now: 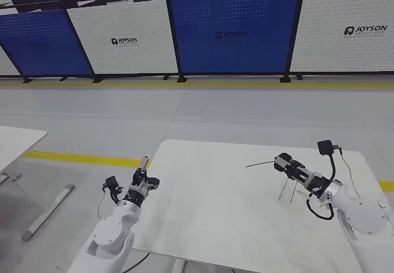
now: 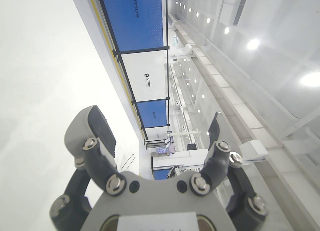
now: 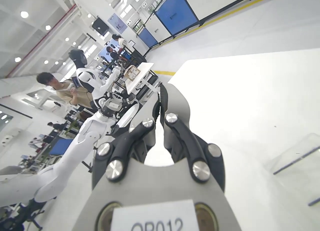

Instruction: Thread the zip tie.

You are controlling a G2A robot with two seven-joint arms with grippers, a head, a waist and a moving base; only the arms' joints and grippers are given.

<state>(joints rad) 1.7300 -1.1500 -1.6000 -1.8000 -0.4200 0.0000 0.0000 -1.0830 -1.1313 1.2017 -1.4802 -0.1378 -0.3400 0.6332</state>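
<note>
Zip tie is gripped at one end by the clenched right gripper, over the right part of the white table. The left gripper is held spread open at the table's left edge.

Table: white top with rounded corners, standing on a pale grey floor.
Zip ties: two thin dark zip ties lie on the table's right half, just beside each other and roughly parallel.
Clear piece: a see-through clear piece, kind unclear, rests on the top, with thin dark strips at it.
</note>
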